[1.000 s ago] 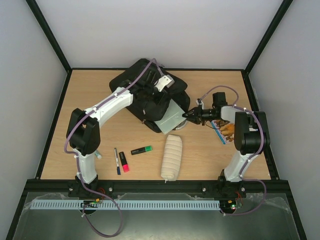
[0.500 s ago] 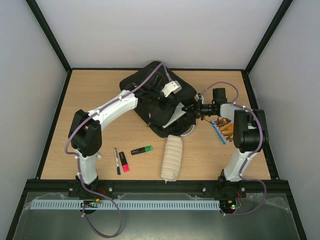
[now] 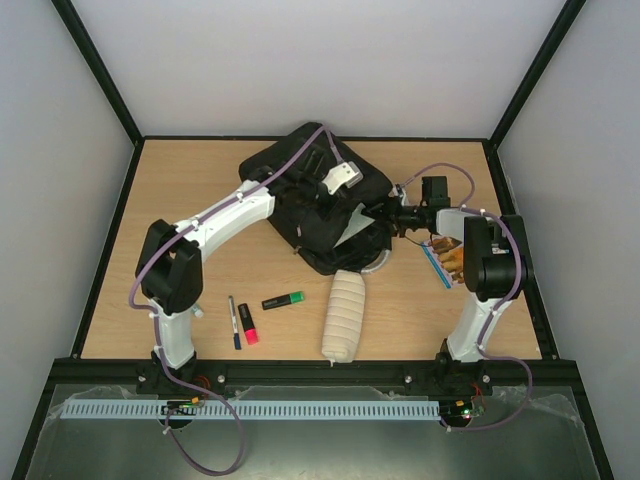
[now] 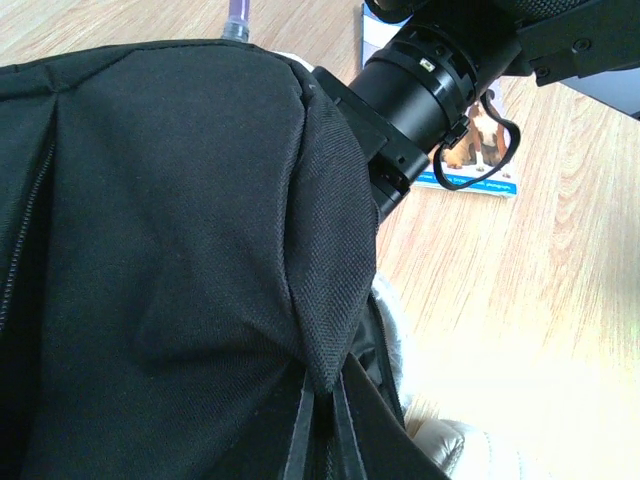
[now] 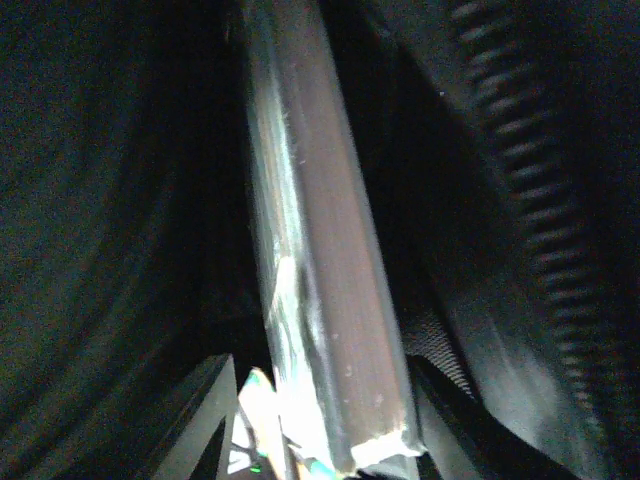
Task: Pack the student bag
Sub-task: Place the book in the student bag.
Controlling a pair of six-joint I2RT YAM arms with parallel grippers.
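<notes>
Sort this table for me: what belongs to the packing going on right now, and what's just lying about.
In use:
student bag
flat shiny item inside the bag, at the right tool
left tool on the bag

Lying about, untouched:
cream pouch
green highlighter
pink marker
black pen
dog-picture booklet

The top external camera is looking down from above and behind the arm bases, taking in the whole table [image 3: 250,270] out to its far edge. The left wrist camera is hanging close over the student bag [image 4: 150,250] and facing right, catching the right arm [image 4: 430,80] and a picture booklet [image 4: 480,150] — all three are also showing in the top view. The right wrist camera is peering out from within dark bag fabric, very close on a flat glossy item [image 5: 320,280].
</notes>
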